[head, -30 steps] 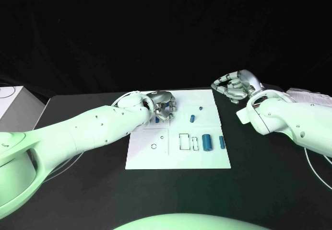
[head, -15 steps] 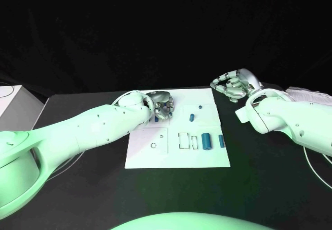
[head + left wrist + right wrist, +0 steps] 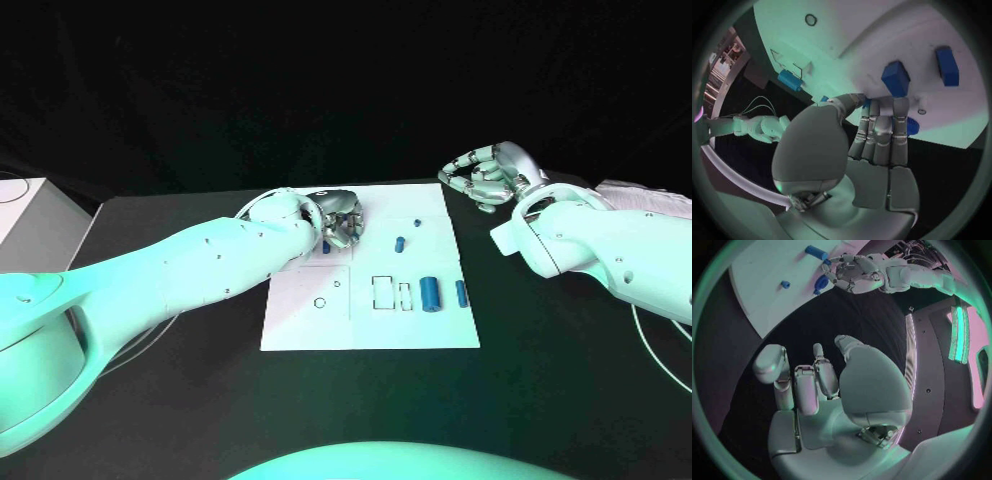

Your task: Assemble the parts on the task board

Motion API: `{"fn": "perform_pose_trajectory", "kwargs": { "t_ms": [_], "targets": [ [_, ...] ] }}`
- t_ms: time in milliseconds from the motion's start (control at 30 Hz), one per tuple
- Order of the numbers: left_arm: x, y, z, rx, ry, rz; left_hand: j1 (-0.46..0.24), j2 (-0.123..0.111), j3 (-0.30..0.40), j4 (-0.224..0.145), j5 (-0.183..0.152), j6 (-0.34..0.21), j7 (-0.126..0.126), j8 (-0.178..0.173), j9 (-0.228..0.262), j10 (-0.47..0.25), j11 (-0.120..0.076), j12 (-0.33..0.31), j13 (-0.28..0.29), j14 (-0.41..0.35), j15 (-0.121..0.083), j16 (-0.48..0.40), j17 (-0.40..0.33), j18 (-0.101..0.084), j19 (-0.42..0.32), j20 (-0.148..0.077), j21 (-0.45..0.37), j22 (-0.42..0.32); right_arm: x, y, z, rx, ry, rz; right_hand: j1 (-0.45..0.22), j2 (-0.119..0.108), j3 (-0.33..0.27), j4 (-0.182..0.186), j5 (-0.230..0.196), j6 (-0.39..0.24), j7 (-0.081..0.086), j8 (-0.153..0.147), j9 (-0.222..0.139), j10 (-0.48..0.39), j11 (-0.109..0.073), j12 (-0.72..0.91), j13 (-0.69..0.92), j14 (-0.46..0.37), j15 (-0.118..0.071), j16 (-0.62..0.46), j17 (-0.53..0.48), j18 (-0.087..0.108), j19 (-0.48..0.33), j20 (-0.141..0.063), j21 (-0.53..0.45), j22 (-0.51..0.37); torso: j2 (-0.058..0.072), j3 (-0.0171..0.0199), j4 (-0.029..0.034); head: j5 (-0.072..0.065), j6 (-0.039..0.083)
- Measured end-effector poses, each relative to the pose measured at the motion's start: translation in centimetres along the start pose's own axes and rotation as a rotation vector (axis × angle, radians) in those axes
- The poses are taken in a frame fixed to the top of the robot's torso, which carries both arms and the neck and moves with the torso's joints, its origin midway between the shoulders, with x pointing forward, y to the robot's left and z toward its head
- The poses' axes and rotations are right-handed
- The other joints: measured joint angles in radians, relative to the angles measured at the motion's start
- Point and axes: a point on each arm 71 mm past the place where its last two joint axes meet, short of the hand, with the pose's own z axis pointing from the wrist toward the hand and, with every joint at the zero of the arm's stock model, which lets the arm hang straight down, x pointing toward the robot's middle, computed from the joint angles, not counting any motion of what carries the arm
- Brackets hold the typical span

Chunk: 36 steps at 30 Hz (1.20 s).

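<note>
From my remote station, nearest: the task board [image 3: 310,335] lies mid-desk, with blue parts [image 3: 431,293] at its three o'clock side. Farther, at eleven o'clock, my left hand [image 3: 338,222] presses curled fingers on a blue piece [image 3: 864,103]; whether it grips, I cannot tell. I judge opening that hand comes next. Farthest, at one o'clock, my right hand [image 3: 490,175] hangs curled, holding nothing. No legible writing.

Black table [image 3: 173,400]; white box [image 3: 26,215] at left edge; white cable [image 3: 666,355] at right.
</note>
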Motion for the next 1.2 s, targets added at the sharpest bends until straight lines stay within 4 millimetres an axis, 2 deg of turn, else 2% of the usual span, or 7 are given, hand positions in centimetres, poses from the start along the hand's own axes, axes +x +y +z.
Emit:
{"fn": "perform_pose_trajectory", "kwargs": {
  "t_ms": [167,333,533,767,833,933,1200],
  "targets": [
    [0.0,-0.1,0.0,0.010,-0.001,-0.002,0.009,0.009,0.021,-0.032,-0.002,0.030,-0.006,-0.019,0.002,0.043,-0.008,-0.023,-0.008,0.020,-0.009,0.009,0.021,0.000,0.011,-0.010,0.040,0.037,0.0,0.0,0.0,0.000,0.000,0.000,0.000,0.000,0.000,0.000,0.000,0.000,0.000,0.000,0.000,0.000,0.000,0.000,0.000,0.000,0.000,0.000,0.000,0.000,0.000,0.000,0.000,0.000,0.000,0.0000,0.0003,0.000,0.000],
    [-0.1,-0.2,0.0,0.022,-0.008,-0.005,0.020,0.019,0.033,-0.058,-0.006,0.055,-0.009,-0.039,0.006,0.067,0.000,-0.042,-0.009,0.055,-0.012,0.022,0.059,0.000,0.035,-0.014,0.081,0.079,0.1,0.0,0.0,-0.001,0.001,0.001,0.000,0.000,0.000,0.000,0.000,0.000,0.000,0.000,0.001,0.000,0.000,0.000,0.000,0.000,0.000,0.000,0.000,0.000,0.000,0.000,0.000,0.000,0.000,0.0000,0.0004,0.000,0.000],
    [-0.1,-0.1,-0.2,0.031,-0.029,-0.014,0.028,0.028,0.042,-0.073,-0.006,0.062,-0.009,-0.058,0.012,0.074,0.008,-0.068,-0.009,0.069,-0.009,0.027,0.082,0.000,0.046,-0.014,0.100,0.103,0.1,0.0,0.1,-0.001,0.001,0.001,0.000,0.000,0.000,0.000,0.000,0.000,0.000,0.000,0.001,0.000,0.000,0.000,0.000,0.000,0.000,0.000,0.000,0.000,0.000,0.000,0.000,0.000,0.000,-0.0007,0.0004,0.002,0.003],
    [0.1,0.0,-0.7,0.045,-0.054,-0.047,0.022,0.036,0.042,-0.073,-0.006,0.066,-0.006,-0.067,0.008,0.099,-0.007,-0.081,-0.012,0.076,-0.008,0.031,0.089,-0.001,0.051,-0.016,0.105,0.109,0.1,0.1,0.1,-0.002,0.001,0.001,0.000,0.000,0.000,0.000,0.000,0.000,0.000,0.000,0.001,0.000,0.000,0.000,0.000,0.000,0.000,0.000,0.000,0.000,0.000,0.000,0.000,0.000,0.000,-0.0016,0.0003,0.003,0.009],
    [-0.2,-0.1,-0.9,0.052,-0.070,-0.068,0.019,0.038,0.045,-0.076,-0.006,0.065,-0.006,-0.070,0.008,0.107,-0.012,-0.086,-0.009,0.076,-0.008,0.031,0.089,0.000,0.051,-0.016,0.105,0.109,0.1,0.0,0.1,-0.001,0.001,0.001,0.000,0.000,0.000,0.000,0.000,0.000,0.000,0.000,0.001,0.000,0.000,0.000,0.000,0.000,0.000,0.000,0.000,0.000,0.000,0.000,0.000,0.000,0.000,-0.0017,0.0003,0.003,0.010],
    [-1.3,-0.1,-1.4,0.062,-0.098,-0.103,0.010,0.047,0.044,-0.080,-0.006,0.067,-0.004,-0.070,0.012,0.105,-0.010,-0.090,-0.011,0.076,-0.008,0.031,0.089,-0.001,0.051,-0.016,0.105,0.109,0.1,0.0,0.1,-0.001,0.000,0.000,0.000,0.000,0.000,0.000,0.000,0.000,0.000,0.000,0.001,0.000,0.000,0.000,0.000,0.000,0.000,0.000,0.000,0.000,0.000,0.000,0.000,0.000,-0.001,-0.0015,0.0003,0.002,0.012],
    [-3.7,1.1,-3.2,0.059,-0.139,-0.186,-0.002,0.036,0.037,-0.079,-0.005,0.067,-0.004,-0.083,0.012,0.105,-0.010,-0.104,-0.013,0.076,-0.008,0.031,0.082,-0.001,0.051,-0.016,0.105,0.103,-0.1,-0.1,0.0,0.002,-0.002,-0.001,0.000,0.000,0.000,0.000,0.000,0.000,0.000,0.000,0.001,0.000,0.000,0.000,0.000,0.000,0.000,0.000,0.000,0.000,0.000,0.000,0.000,0.000,-0.001,0.0000,0.0020,0.002,0.012]
  ]
}}
